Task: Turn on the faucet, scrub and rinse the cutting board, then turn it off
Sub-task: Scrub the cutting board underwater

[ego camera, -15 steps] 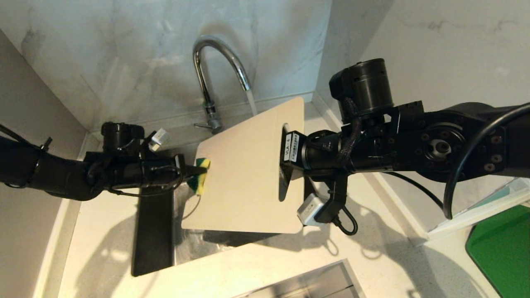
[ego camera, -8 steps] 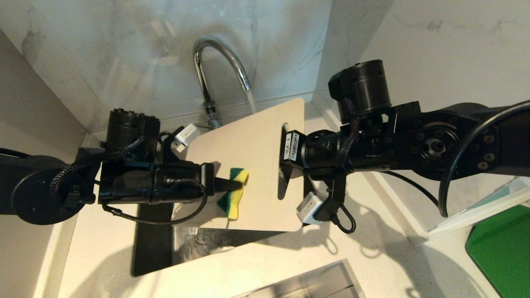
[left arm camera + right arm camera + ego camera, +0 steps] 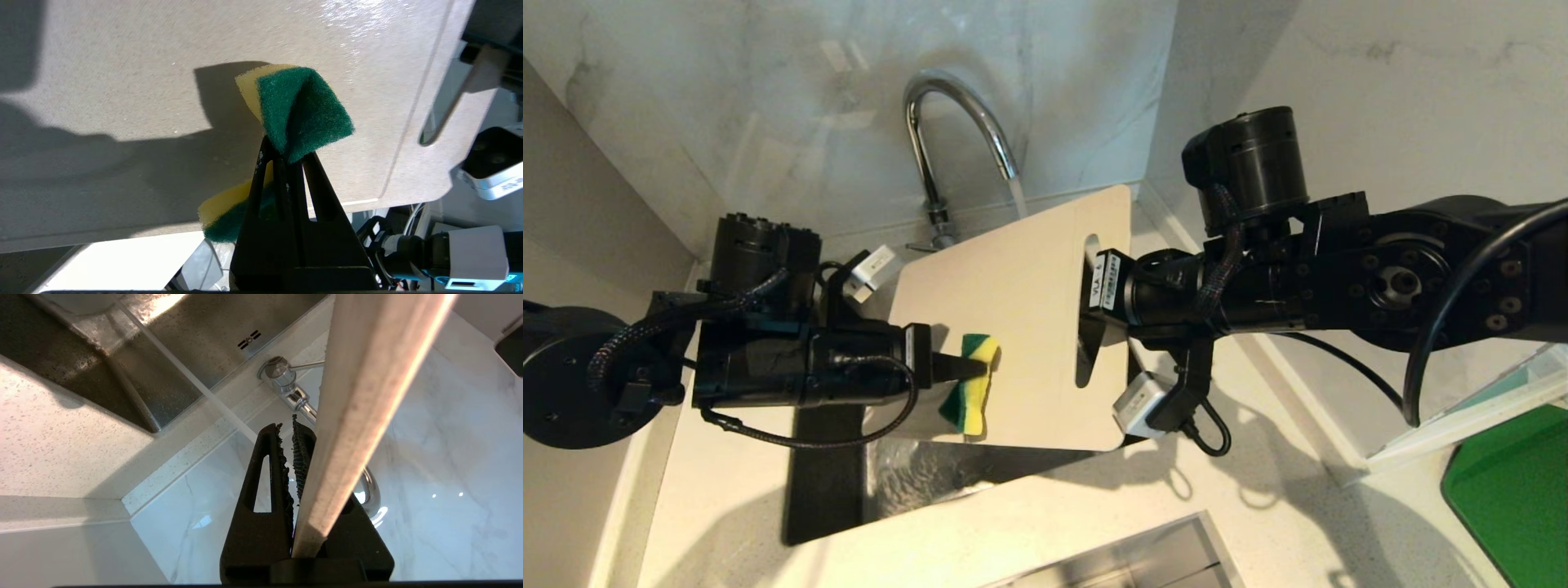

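Clamped on a green-and-yellow sponge (image 3: 968, 384), the left gripper (image 3: 960, 367) presses it to the cutting board (image 3: 1013, 318), which the right gripper (image 3: 1094, 327) pinches at its handle end, at three o'clock. The faucet (image 3: 947, 147) runs water at twelve o'clock onto the board. Beneath lies a steel sink (image 3: 915, 478) in a speckled pale countertop (image 3: 1258, 506) under marble walls (image 3: 768, 98).

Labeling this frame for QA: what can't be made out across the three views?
- Faucet lever: head view, hidden behind the board.
- Where the water lands: head view, stream passes behind the board's top edge.
- Sink floor and drain: head view, covered by the board and left gripper.
- Sponge contact face: left wrist view, turned away toward the board.
- Right gripper hold on the board: head view, fingertips hidden under the board.
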Tool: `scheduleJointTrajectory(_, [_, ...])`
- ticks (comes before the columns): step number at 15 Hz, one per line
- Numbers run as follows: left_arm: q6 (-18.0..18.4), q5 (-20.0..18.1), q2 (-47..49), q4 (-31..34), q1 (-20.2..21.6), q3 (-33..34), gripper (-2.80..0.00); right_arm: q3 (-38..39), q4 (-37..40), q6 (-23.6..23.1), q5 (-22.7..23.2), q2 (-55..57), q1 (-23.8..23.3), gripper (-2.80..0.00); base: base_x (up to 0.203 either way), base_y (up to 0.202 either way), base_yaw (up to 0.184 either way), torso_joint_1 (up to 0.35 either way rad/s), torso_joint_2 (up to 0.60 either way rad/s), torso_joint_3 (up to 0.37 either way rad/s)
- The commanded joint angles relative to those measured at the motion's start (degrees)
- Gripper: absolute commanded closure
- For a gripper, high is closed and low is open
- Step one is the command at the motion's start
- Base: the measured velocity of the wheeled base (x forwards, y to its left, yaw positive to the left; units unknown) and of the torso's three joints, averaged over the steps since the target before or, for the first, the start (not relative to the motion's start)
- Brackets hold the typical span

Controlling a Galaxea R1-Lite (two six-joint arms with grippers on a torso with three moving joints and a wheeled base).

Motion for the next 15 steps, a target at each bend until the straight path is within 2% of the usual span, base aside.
scheduleJointTrajectory(1, [-0.13, -0.12, 1.60, -0.10, 0.88, 0.06, 0.00, 0.07, 0.07, -0.76, 0.06, -0.12, 0.05, 0.00, 0.000, 0.000, 0.000, 0.000, 0.00, 0.000])
scheduleJointTrajectory(7, [-0.05, -0.12, 4.87, -2.93, 5.35, 3.40, 0.00, 0.19, 0.06, 0.12, 0.06, -0.87, 0.05, 0.00, 0.000, 0.000, 0.000, 0.000, 0.00, 0.000])
scheduleJointTrajectory(10, [0.62, 0.00, 5.44, -9.36, 8.04, 7.98, 0.00, 0.34, 0.02, 0.12, 0.14, -1.31, 0.05, 0.00, 0.000, 0.000, 0.000, 0.000, 0.00, 0.000])
scheduleJointTrajectory(15, [2.18, -0.30, 7.18, -10.19, 13.71, 11.15, 0.00, 0.58, 0.06, 0.12, 0.17, -2.36, 0.05, 0.00, 0.000, 0.000, 0.000, 0.000, 0.00, 0.000])
